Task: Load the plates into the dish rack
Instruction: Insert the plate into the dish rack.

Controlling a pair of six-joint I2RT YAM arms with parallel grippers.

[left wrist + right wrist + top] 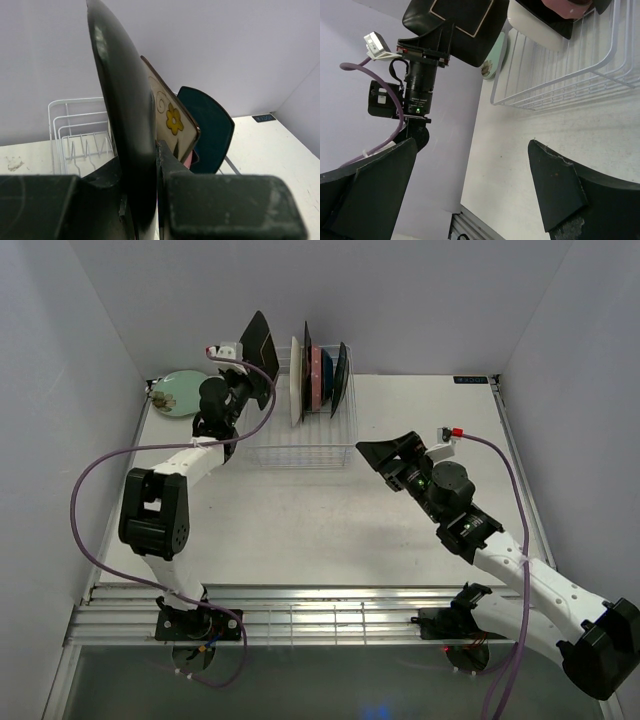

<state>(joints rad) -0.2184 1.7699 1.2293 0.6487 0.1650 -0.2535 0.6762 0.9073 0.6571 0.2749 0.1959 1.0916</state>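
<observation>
Left gripper (247, 367) raised, clamped on dark plate (262, 340), right gripper (392, 452) also raised, jaws spread

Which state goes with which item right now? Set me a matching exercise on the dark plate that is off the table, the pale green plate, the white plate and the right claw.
Items:
1. dark plate
2. pale green plate
3. white plate
4. right claw

States:
A. lying flat on the table, left of the dish rack
B. open and empty
C. clamped on edge in the left claw
D. standing upright in the dish rack

Pairs: 1-C, 2-A, 3-D, 4-B
</observation>
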